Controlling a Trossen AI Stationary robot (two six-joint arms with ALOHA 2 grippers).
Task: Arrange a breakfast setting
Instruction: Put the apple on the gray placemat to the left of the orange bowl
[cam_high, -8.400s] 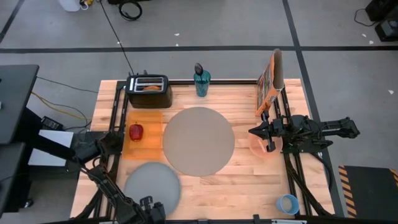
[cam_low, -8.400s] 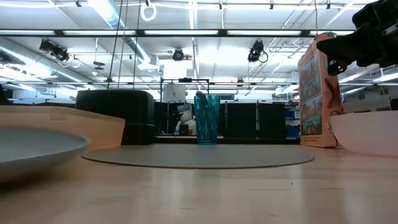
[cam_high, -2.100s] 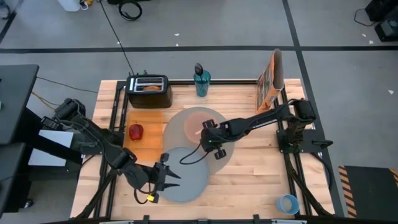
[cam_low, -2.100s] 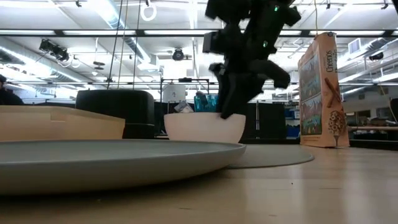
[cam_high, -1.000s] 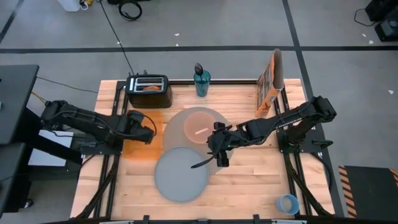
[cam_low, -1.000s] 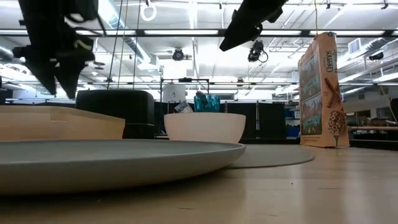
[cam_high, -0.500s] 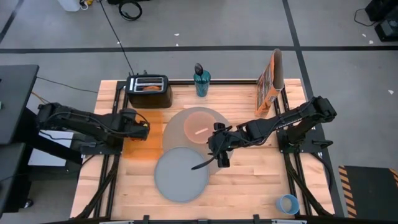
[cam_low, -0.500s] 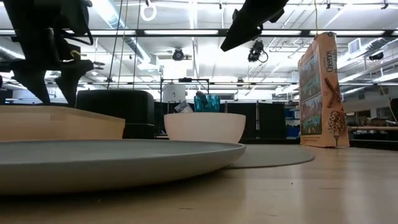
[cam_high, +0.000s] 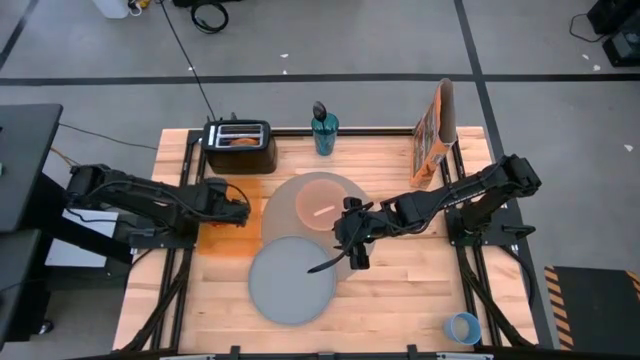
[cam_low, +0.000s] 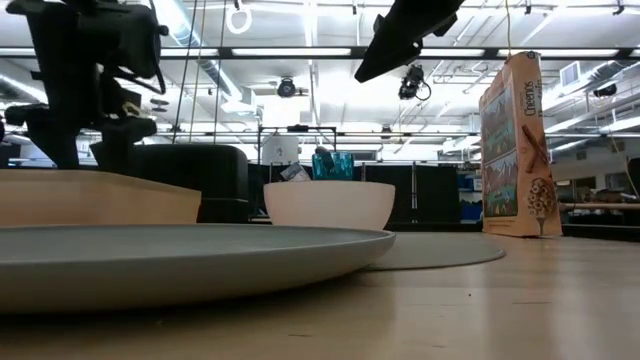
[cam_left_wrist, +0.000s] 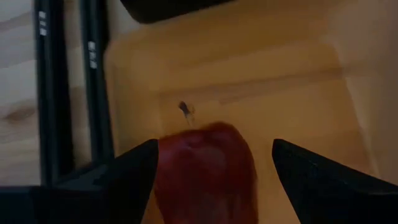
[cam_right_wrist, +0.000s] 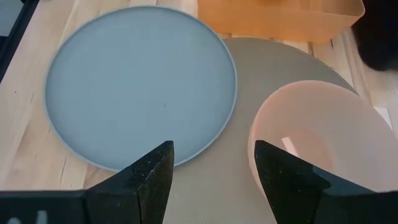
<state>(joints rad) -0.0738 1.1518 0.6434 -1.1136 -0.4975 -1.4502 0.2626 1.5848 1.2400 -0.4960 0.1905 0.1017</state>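
Both arms reaching in over the table.
Left gripper (cam_high: 240, 211) spread wide near left edge; right gripper (cam_high: 347, 252) parted mid-table.

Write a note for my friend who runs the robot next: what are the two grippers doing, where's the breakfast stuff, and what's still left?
Left gripper: open, fingers either side of the red apple in the orange tray, not yet closed.
Right gripper: open, empty, above the mat's right part.
Done: pink bowl sits on the large grey mat; the grey plate overlaps the mat's front edge.
Left: light-blue cup at the front right corner, cereal box at the back right, bagel in the toaster. A dark handle shows below the right gripper in the high view; I cannot tell what it is.
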